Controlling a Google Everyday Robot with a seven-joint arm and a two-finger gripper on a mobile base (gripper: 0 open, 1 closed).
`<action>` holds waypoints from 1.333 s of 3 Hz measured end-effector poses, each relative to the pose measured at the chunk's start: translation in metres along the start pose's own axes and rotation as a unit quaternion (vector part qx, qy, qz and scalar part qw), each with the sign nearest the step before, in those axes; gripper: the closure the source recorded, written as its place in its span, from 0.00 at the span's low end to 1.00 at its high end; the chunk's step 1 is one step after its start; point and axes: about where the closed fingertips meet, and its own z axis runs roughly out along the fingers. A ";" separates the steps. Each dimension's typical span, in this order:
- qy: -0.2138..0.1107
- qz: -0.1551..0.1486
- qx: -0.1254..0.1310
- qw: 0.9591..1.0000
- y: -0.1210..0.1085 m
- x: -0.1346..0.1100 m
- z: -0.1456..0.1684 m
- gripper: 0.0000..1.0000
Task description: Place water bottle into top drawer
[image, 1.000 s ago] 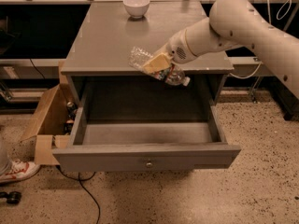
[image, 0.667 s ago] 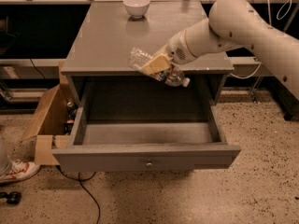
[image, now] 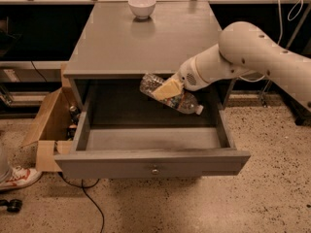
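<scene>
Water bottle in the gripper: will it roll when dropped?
The water bottle looks thin and crinkled, so probably light and squashy. Round and held tilted by the gripper above the top drawer, it may roll on landing.

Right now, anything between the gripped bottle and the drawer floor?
Nothing. In the camera view the gripper holds the water bottle tilted above the open top drawer, and the drawer floor beneath it is bare.
</scene>
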 end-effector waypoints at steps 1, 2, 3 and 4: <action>0.021 0.042 0.000 0.999 0.008 0.037 0.021 1.00; 0.027 0.080 -0.006 0.996 0.010 0.064 0.048 1.00; 0.032 0.104 -0.009 0.994 0.007 0.082 0.071 0.85; 0.032 0.106 -0.009 0.994 0.007 0.084 0.074 0.68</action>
